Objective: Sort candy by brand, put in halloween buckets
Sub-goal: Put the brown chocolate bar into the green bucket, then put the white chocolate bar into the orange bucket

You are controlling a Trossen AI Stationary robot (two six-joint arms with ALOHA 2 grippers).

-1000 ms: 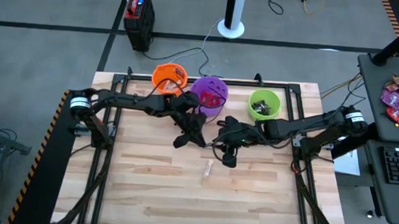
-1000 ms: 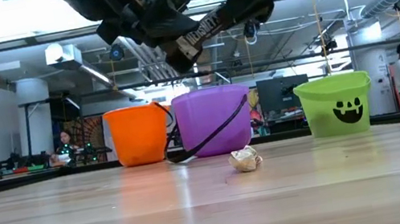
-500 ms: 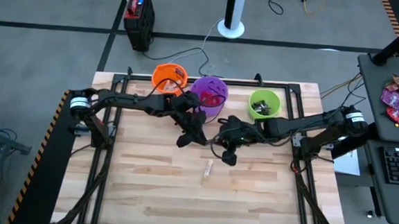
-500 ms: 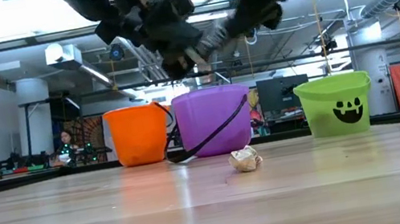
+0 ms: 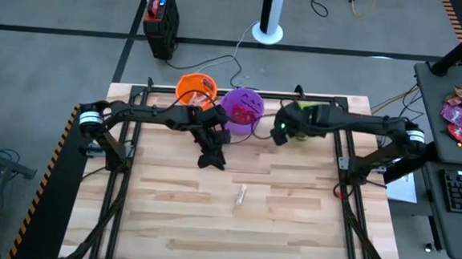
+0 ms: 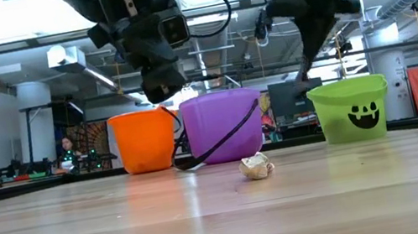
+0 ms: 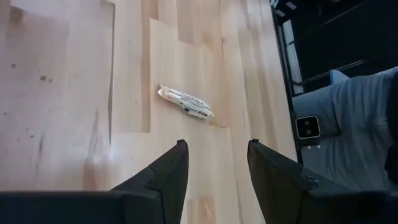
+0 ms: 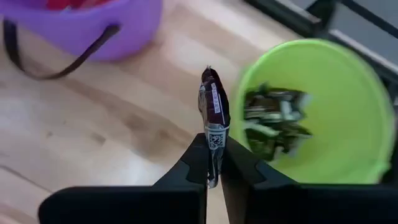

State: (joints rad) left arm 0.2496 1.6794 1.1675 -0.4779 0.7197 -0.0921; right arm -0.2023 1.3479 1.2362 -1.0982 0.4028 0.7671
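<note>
Beside the purple bucket (image 5: 243, 108), on its green-bucket side, your right gripper (image 8: 212, 163) hangs above the table with its fingers pinched tight on a dark purple-brown candy piece (image 8: 213, 112), which stands upright between the tips. From the right wrist view that candy sits just short of the lime green bucket (image 8: 323, 109), whose bottom already holds a small heap of dark wrapped pieces (image 8: 273, 121). Seen from above, the right gripper (image 5: 282, 129) lies between the purple bucket and the green bucket (image 5: 316, 112), nearer the front rims than the back.

On the other side of the purple bucket, toward the front of the table, your left gripper (image 5: 211, 155) hovers over bare wood. Its fingers (image 7: 163, 180) stand apart with nothing between them. Past them, in the left wrist view, you can see one silver-white wrapped candy (image 7: 186, 103) lying flat on the boards, clear of both fingers. From above, that same piece (image 5: 241, 195) rests well in front of the purple bucket, near the middle of the wooden table (image 5: 169, 222); in the low view it shows as a crumpled pale wrapper (image 6: 256, 167) just in front of the purple bucket (image 6: 222, 125).

Next to the purple bucket on its far side from the green one stands the orange bucket (image 5: 193, 87), the two almost touching. Red wrappers (image 5: 246, 113) show inside the purple bucket.
</note>
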